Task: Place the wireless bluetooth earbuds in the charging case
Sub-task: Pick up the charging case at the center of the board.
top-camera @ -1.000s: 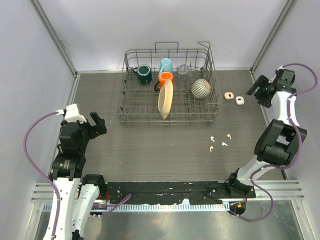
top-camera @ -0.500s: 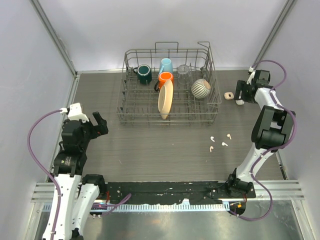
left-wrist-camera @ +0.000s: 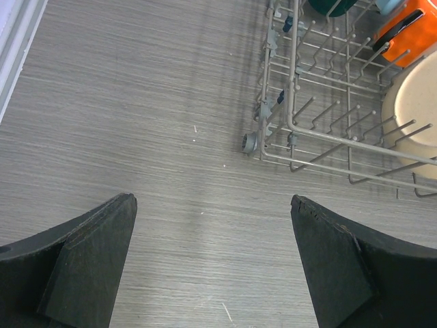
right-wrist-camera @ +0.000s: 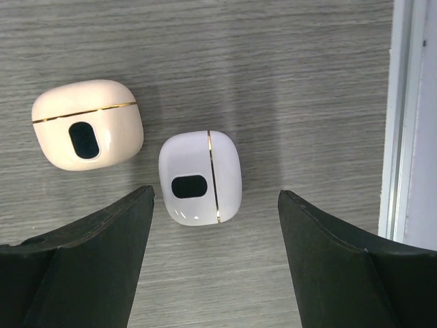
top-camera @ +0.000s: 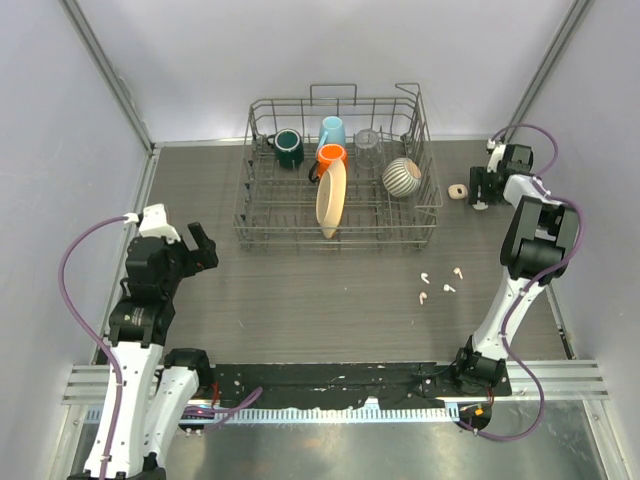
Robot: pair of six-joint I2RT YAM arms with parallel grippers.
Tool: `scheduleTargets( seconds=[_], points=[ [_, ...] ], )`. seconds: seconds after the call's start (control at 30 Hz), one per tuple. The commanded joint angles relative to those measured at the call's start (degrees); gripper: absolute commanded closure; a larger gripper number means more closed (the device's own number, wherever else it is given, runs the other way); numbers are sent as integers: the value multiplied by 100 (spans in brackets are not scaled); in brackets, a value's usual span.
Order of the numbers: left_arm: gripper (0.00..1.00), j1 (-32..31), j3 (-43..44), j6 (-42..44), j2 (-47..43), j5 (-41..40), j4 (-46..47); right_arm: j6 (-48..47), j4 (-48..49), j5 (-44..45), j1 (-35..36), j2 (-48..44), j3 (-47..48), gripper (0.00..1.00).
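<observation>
right wrist view: the right end effector (right-wrist-camera: 213, 197), fingers apart, hovers over the white charging case (right-wrist-camera: 200, 179), seemingly closed. all four earbuds (top-camera: 449, 288) lie loose on the surface (top-camera: 330, 290), none inserted. the left end effector (left-wrist-camera: 212, 205) gapes empty.

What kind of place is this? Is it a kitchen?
Probably a robot lab booth, not a kitchen: a left arm and right arm bolted to one table, plain walls around it, and a dish rack of mugs like practice props.
</observation>
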Motion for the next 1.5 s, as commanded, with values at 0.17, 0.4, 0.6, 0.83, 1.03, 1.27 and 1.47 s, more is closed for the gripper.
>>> scheduleTargets(
  seconds=[0.17, 0.4, 0.6, 0.83, 1.03, 1.27, 1.47],
  points=[
    [0, 4, 0, 135, 113, 161, 186, -463, 251, -78, -12, 231, 464, 23],
    [0, 4, 0, 143, 149, 161, 177, -446, 216, -183, -3, 442, 570, 27],
    [0, 4, 0, 144, 175, 188, 186, -279, 146, -149, -12, 424, 429, 27],
    [0, 4, -9, 144, 166, 205, 203, 652, -495, 212, 5, 644, 859, 27],
    [0, 13, -9, 135, 140, 205, 212, 1048, -900, -24, 40, 916, 1202, 36],
    [0, 4, -18, 126, 131, 205, 212, 1031, -1322, -7, 76, 1022, 1370, 37],
    [0, 4, -18, 135, 96, 223, 230, 1022, -1331, 53, 76, 838, 1168, 29]
  ],
)
